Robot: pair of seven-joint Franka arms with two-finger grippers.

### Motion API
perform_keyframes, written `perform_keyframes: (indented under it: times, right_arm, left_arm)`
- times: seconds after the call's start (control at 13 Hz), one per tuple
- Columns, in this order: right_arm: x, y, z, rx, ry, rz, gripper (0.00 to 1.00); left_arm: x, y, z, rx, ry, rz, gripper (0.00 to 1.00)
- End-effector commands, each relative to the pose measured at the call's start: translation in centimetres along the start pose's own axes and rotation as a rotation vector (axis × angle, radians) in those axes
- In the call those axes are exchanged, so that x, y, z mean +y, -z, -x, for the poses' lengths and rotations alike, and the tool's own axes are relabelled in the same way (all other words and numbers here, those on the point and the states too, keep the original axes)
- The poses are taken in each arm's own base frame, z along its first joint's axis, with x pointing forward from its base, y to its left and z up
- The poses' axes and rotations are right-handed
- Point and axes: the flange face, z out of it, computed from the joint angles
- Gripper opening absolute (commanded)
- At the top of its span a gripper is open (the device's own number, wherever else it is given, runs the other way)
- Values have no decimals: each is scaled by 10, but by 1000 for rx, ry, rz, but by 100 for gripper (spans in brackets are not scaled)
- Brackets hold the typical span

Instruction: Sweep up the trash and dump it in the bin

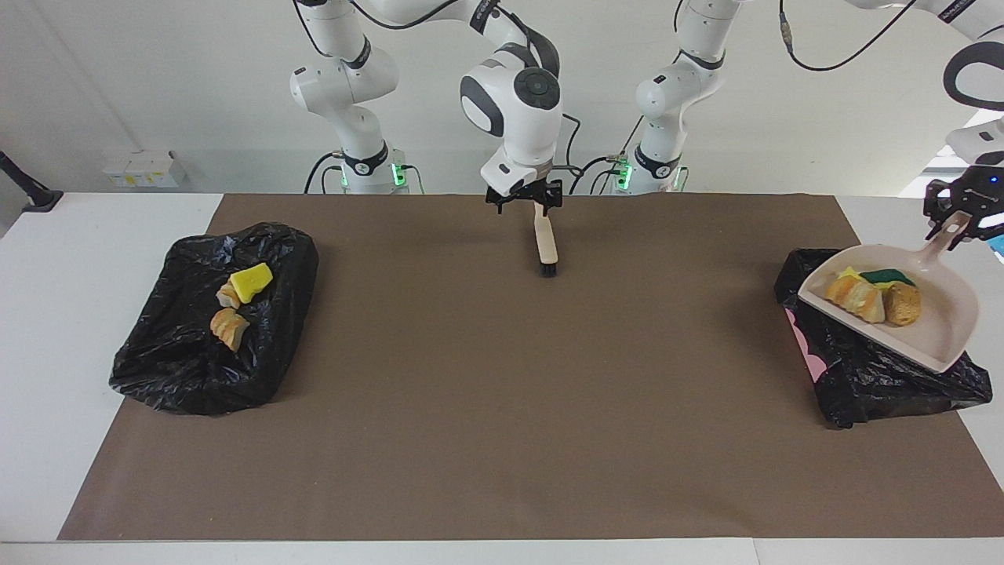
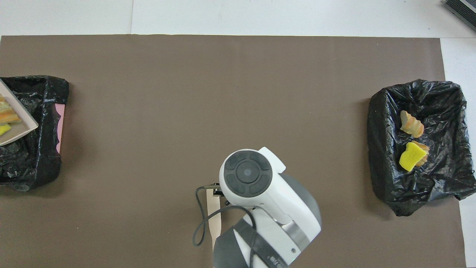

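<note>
- I see my left gripper (image 1: 963, 222) clamped on the handle of the dustpan (image 1: 945, 333), raised over the black bin bag (image 1: 878, 373).
- Four pieces of trash (image 1: 872, 295) sit in the pan, at eight o'clock from that gripper in the facing view.
- Three other chunks (image 1: 238, 302) lie in the second bag (image 1: 180, 353).
- My right gripper (image 1: 524, 199) stands spread wide over the brush (image 1: 544, 245).

You're looking at a white table (image 1: 47, 329) that is carrying a brown mat (image 1: 502, 408). A small white box (image 1: 143, 167) is sitting by the wall near the right arm's end, and black clamp arms (image 1: 27, 188) are sticking up at both ends.
</note>
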Motion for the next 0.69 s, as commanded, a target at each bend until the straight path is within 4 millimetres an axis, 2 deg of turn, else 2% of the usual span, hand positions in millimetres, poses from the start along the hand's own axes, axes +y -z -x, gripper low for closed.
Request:
perform_keyframes:
  times: [0.0,0.15,0.31,0.46,0.62]
  right_arm:
    - [63,40,-37,59,81,-4,100]
    - [109,66,-67,101,227,-24,100]
    - [152,90,-88,134,223,-31,100]
    - [191,109,-101,153,208,29,100]
    - [219,124,-106,155,180,58,100]
  left_arm:
    - [-21,7,10,-139,-53,-49,0]
    - [-25,10,15,-281,-115,-89,0]
    - [-24,10,15,-388,-168,-87,0]
    - [-23,11,19,-483,-201,-66,0]
    - [-22,16,3,-548,-242,-66,0]
